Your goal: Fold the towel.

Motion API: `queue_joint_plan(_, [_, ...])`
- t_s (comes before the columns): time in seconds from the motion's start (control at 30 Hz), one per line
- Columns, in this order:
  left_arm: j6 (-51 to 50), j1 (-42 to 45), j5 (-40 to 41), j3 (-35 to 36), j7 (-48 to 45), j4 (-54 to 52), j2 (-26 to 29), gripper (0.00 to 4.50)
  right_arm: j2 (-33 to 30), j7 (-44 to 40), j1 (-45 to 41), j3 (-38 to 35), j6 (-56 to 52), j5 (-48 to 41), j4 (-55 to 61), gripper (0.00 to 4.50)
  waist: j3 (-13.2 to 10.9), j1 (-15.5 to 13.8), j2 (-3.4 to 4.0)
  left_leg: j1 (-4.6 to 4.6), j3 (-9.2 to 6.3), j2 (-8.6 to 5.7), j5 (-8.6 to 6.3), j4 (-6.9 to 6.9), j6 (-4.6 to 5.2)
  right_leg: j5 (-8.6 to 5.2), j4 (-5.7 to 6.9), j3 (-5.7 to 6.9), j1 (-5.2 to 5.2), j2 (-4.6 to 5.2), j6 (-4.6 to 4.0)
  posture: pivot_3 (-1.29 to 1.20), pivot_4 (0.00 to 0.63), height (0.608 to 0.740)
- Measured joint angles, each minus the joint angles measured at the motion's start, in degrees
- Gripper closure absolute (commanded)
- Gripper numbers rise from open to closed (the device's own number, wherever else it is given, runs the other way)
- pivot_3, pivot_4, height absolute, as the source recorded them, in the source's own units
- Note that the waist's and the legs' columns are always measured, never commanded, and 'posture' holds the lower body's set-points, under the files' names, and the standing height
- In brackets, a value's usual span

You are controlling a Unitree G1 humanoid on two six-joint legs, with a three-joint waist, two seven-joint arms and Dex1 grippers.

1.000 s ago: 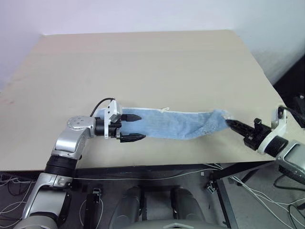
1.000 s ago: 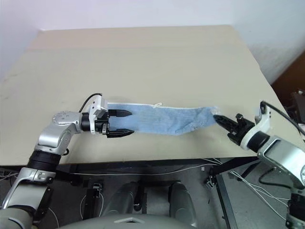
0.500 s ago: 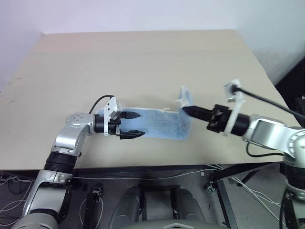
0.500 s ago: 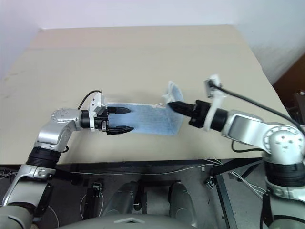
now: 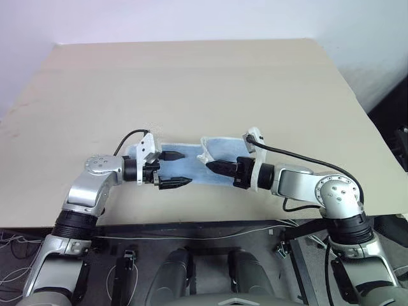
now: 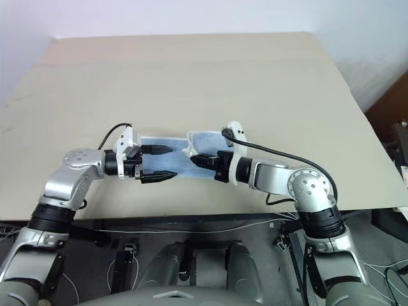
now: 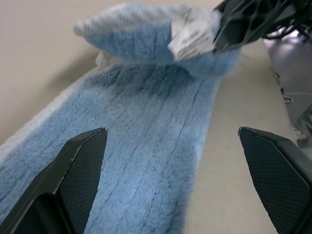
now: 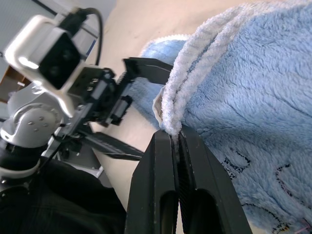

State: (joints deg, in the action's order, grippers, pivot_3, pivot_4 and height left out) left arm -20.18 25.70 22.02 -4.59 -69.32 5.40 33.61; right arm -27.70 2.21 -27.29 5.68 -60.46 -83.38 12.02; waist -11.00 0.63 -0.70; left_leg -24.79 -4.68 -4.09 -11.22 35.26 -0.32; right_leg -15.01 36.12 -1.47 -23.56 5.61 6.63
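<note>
Right wrist view shows the right gripper [image 8: 176,141] clamped on the light blue terry cloth towel's [image 5: 220,148] hem, lifted near table [image 5: 191,83] centre. At its 9 o'clock, the left gripper [image 5: 180,168] gapes wide, empty. Lay the right end over the middle before releasing.

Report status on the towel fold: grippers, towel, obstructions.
Left gripper open over towel's left end. Right gripper shut on towel's edge, lifted over the middle. Nothing in the way.
</note>
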Motion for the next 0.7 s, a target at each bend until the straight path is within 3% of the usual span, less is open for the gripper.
queue_joint_plan(0.13, [-2.0, -0.1, 1.4, 1.8, 0.6, -0.6, 1.4, 0.00, 0.5, -1.1, 0.9, -0.1, -1.0, 1.2, 0.0, 4.46, 0.0, 0.1, 0.00, 0.00, 0.00, 0.01, 0.00, 0.00, 0.00, 0.00, 0.04, 0.00, -0.01, -0.03, 0.00, 0.00, 0.150, 0.740])
queue_joint_plan(0.23, [-2.2, 0.6, 1.9, 2.7, -0.3, -0.1, 2.9, 0.00, 1.2, -2.3, 1.7, 0.0, -1.8, 2.5, 0.1, 3.76, 0.0, 0.2, 0.00, 0.00, 0.01, 0.02, 0.00, 0.00, 0.00, 0.00, 0.06, 0.01, -0.03, -0.06, 0.00, 0.00, 0.150, 0.740])
queue_joint_plan(0.4, [-2.9, 2.8, 2.4, 3.8, -1.5, 1.7, 4.1, 0.00, 4.3, -3.3, 1.7, 0.0, -1.2, 6.1, 0.3, 2.08, 0.0, 0.2, 0.00, 0.02, 0.02, -0.01, 0.00, 0.01, 0.00, 0.00, 0.06, 0.01, -0.02, -0.10, 0.01, 0.00, 0.150, 0.740])
queue_joint_plan(0.57, [-5.7, 4.1, 4.4, 4.4, -1.4, 1.3, 3.7, 0.00, 5.4, -5.0, 4.5, -5.9, 1.8, 3.8, 4.0, 2.08, 0.0, -0.1, -0.01, 0.01, 0.00, -0.04, 0.00, 0.02, 0.00, 0.01, 0.05, 0.03, 0.02, -0.08, 0.03, 0.00, 0.150, 0.740])
queue_joint_plan(0.63, [-8.3, 5.0, 7.0, 5.4, -1.1, -0.1, 2.6, 0.39, 4.1, -6.9, 6.0, -8.3, 2.3, 2.7, 6.4, 2.05, 0.0, 0.0, -0.01, 0.02, 0.00, -0.04, 0.00, 0.04, 0.00, 0.01, 0.05, 0.03, 0.03, -0.08, 0.03, 0.00, 0.150, 0.740])
queue_joint_plan(0.7, [-10.7, 6.4, 9.4, 5.9, -0.2, -1.6, 1.3, 0.93, 2.0, -9.5, 7.0, -8.8, 3.7, 5.6, 9.3, 2.45, 0.0, 0.1, -0.01, 0.02, 0.00, -0.03, 0.00, 0.05, 0.00, 0.01, 0.07, 0.04, 0.03, -0.10, 0.03, 0.00, 0.150, 0.740])
